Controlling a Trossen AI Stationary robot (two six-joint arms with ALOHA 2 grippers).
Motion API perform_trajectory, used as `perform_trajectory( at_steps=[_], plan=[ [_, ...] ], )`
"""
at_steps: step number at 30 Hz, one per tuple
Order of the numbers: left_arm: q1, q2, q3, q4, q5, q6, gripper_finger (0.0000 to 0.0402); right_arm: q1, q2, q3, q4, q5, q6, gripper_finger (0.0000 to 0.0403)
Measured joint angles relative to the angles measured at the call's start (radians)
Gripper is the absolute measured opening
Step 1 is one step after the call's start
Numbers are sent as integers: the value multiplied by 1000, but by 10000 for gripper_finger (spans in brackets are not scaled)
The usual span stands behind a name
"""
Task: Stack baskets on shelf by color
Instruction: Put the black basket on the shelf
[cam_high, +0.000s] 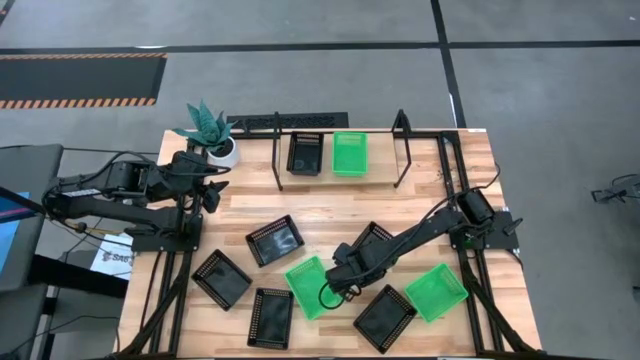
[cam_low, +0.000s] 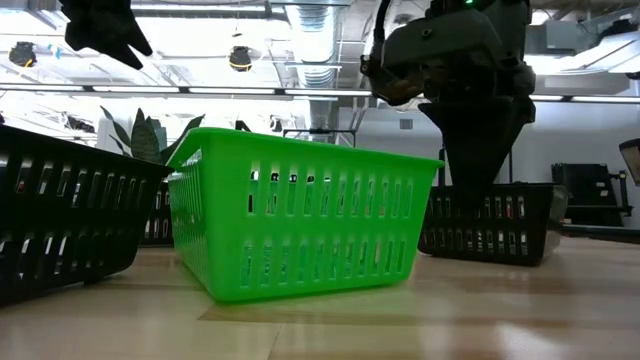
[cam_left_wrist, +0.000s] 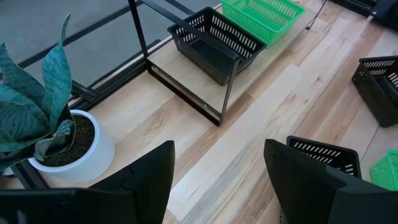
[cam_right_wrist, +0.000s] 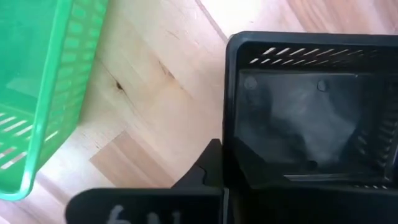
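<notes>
My right gripper (cam_high: 345, 296) reaches down between a green basket (cam_high: 310, 288) and a black basket (cam_high: 385, 318) near the table's near edge, and is shut on the black one. Another green basket (cam_high: 436, 292) lies to the right. More black baskets (cam_high: 275, 240) (cam_high: 221, 278) (cam_high: 270, 317) rest flat on the wood, and one (cam_high: 372, 238) is partly under the right arm. On the shelf (cam_high: 400, 150) at the far edge stand one black basket (cam_high: 305, 153) and one green basket (cam_high: 349, 153). My left gripper (cam_left_wrist: 217, 180) is open, raised beside the plant. My right gripper holds the black basket (cam_right_wrist: 311, 106) by a side wall (cam_right_wrist: 227, 112) close to a corner. One finger (cam_right_wrist: 208, 165) is outside the wall; the other is inside, lost against the dark interior. The fingers point down from above. The basket's bottom (cam_low: 490, 258) rests on the table.
A teal plant in a white pot (cam_high: 222, 150) stands at the far left corner, close to my left gripper (cam_high: 212, 190). The shelf has bare floor right of its green basket. Bare wood lies between the shelf and the scattered baskets.
</notes>
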Motion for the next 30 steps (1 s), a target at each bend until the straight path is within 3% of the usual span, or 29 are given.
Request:
perform_trajectory(
  at_steps=[6, 13, 19, 22, 27, 30],
  plan=[
    [0, 0, 0, 0, 0, -1, 236, 5, -8, 32, -30, -15, -33, 7],
    [0, 0, 0, 0, 0, -2, 236, -3, -9, 255, -241, 34, -188, 4],
    [0, 0, 0, 0, -1, -2, 236, -47, -11, 513, -486, 259, -374, 4],
    [0, 0, 0, 0, -1, -7, 236, -78, -11, 592, -577, 427, -494, 3],
    [0, 0, 0, 0, -2, -9, 236, -131, -28, 602, -579, 665, -774, 3],
    [0, 0, 0, 1, -8, -10, 236, -188, -43, 570, -576, 703, -861, 3]
  ],
)
